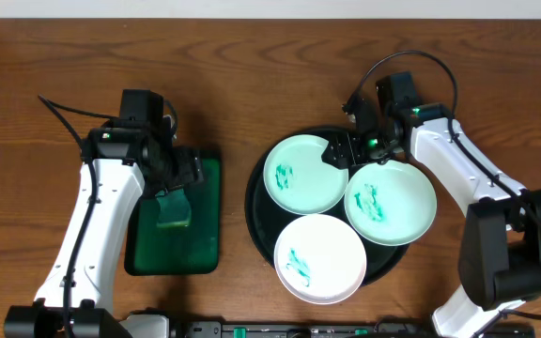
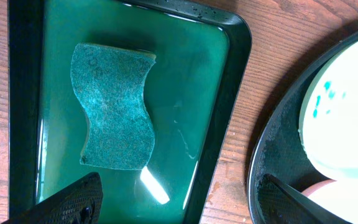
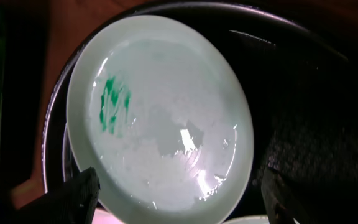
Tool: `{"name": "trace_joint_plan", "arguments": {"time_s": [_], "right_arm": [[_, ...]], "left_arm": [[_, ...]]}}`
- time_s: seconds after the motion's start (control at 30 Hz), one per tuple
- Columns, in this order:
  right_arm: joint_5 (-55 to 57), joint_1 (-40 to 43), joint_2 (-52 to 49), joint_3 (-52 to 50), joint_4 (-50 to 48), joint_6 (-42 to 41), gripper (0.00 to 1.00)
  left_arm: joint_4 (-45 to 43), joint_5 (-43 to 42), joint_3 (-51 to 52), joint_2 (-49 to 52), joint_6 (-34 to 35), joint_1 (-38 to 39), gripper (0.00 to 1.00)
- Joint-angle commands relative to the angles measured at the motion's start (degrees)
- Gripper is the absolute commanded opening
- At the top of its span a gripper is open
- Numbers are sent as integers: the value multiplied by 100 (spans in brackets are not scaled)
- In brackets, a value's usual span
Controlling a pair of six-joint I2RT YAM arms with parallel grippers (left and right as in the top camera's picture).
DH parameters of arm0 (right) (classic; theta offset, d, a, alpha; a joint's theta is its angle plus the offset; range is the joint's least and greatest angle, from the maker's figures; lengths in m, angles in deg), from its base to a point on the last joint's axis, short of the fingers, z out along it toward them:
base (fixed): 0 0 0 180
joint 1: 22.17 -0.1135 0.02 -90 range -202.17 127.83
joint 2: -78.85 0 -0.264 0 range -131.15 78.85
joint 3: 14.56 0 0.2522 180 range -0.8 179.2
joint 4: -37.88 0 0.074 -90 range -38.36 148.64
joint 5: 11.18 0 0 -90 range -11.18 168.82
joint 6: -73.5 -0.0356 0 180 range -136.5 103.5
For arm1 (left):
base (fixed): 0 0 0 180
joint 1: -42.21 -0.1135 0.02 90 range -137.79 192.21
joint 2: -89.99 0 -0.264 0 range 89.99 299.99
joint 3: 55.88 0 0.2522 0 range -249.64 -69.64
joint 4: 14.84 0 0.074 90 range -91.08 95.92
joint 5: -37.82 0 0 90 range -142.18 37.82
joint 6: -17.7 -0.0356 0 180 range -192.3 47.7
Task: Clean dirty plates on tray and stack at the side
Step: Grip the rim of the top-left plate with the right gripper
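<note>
Dark wood worktop. Three dirty plates crowd black tray, none stacked. Left fingers spread above sponge, likely to fetch it. Right fingers spread over mint plate, empty.

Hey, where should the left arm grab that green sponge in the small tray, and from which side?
Grip the sponge across its narrower middle, coming straight down from above. It lies flat in the green tray with its long sides clear of the walls, so the open left gripper should fit around it.
</note>
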Motion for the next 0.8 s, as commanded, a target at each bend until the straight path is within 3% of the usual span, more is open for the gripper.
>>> {"name": "trace_joint_plan", "arguments": {"time_s": [0.0,0.47,0.77], "right_arm": [[-31,-39,-219,-24,-170,-229,82],[297,-63,-949,-24,-367,-1126,62],[299,-98,-1014,-24,-398,-1123,23]], "left_arm": [[17,31,-114,-37,-92,-13,80],[17,31,-114,-37,-92,-13,80],[15,28,-114,-37,-94,-13,80]]}}
